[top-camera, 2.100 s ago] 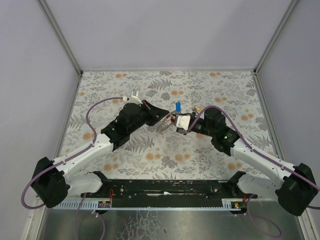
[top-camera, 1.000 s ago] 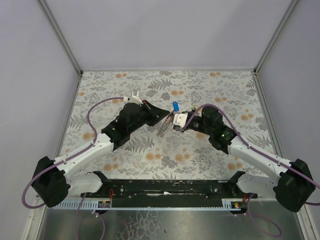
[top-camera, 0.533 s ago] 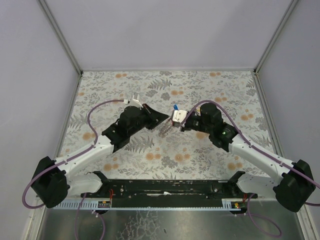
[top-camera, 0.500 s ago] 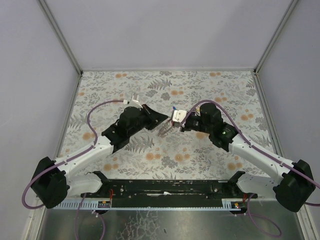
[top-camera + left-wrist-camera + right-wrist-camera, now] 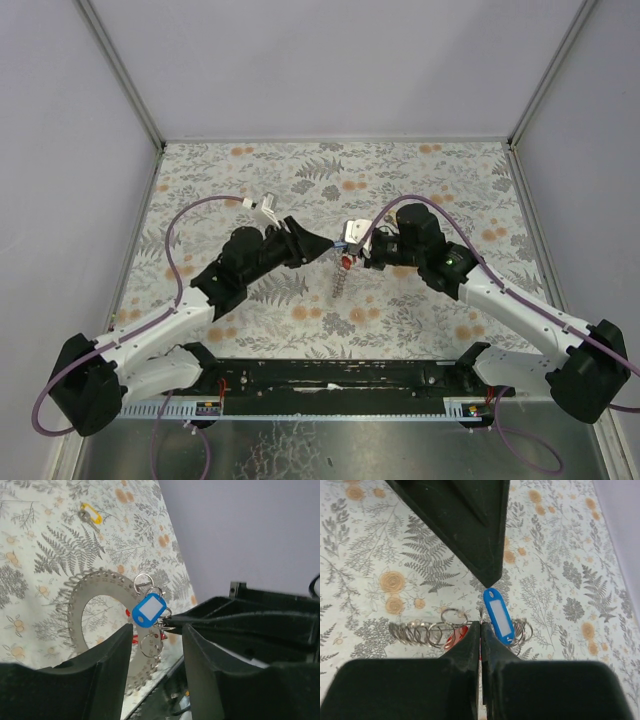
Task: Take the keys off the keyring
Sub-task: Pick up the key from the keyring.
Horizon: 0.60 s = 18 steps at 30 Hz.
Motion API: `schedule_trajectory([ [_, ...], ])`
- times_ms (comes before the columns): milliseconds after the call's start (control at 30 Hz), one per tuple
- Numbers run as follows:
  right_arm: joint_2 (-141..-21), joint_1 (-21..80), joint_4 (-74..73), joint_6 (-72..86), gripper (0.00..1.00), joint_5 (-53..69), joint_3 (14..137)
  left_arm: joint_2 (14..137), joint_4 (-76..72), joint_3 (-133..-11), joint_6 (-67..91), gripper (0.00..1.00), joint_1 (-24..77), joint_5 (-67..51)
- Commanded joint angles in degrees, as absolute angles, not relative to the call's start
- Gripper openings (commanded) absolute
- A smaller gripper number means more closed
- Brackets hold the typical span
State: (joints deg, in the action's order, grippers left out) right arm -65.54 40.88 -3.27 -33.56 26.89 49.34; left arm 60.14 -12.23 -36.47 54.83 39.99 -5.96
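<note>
So the right pincer [image 5: 347,247] is squeezing fully together, and it's gripping right at the top edge of the keyring [image 5: 340,282]. The ring is dangling below it, up off the bench [image 5: 250,170]. In the right wrist view the pincer [image 5: 480,626] is closing on a thin bit of metal. The keyring [image 5: 415,632] is showing edge-on to the left of the tips and the blue tag [image 5: 499,616] is sitting just to the right, nearly touching. I honestly can't tell if it's biting the ring itself or one of the little loops.

The left pincer [image 5: 325,246] is hovering just beside it, tip to tip, with its fingers spread apart and gripping nothing. From the left wrist view the keyring [image 5: 82,605] is facing flat on. Its lower edge is dipping into the gap of the left pincer [image 5: 156,632], and the blue tag [image 5: 149,611] is hanging right above that gap. The red key [image 5: 132,639] is peeking out just under the tag, and the right pincer [image 5: 169,622] is poking in from the right. A yellow key [image 5: 90,514] is lying on the bench, well apart from everything.
</note>
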Motion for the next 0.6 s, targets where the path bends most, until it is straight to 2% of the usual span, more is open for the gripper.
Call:
schedule_trajectory([
  [0,-64.7,40.7,-4.3,-33.9,0.0,32.5,53.5,55.9,-20.6,-33.3,32.8,0.43,39.5,-15.6],
  [133,-65.0,40.6,-9.2,-35.6,0.0,36.1,55.7,50.5,-29.2,-27.7,18.9,0.4,39.5,-25.5],
  [300,-65.3,40.5,-13.9,-36.8,0.0,39.1,57.9,49.4,-35.6,-24.0,11.5,0.17,39.4,-36.8],
  [367,-65.3,40.5,-14.5,-36.7,0.0,39.5,58.0,51.0,-36.2,-24.1,11.8,0.12,39.5,-40.5],
  [467,-65.3,40.5,-14.8,-36.0,0.0,40.1,57.9,53.5,-38.6,-24.1,14.6,0.14,39.6,-43.2],
  [567,-65.2,40.5,-15.0,-35.4,0.0,41.4,57.8,54.4,-40.4,-22.8,14.7,0.26,39.8,-41.7],
])
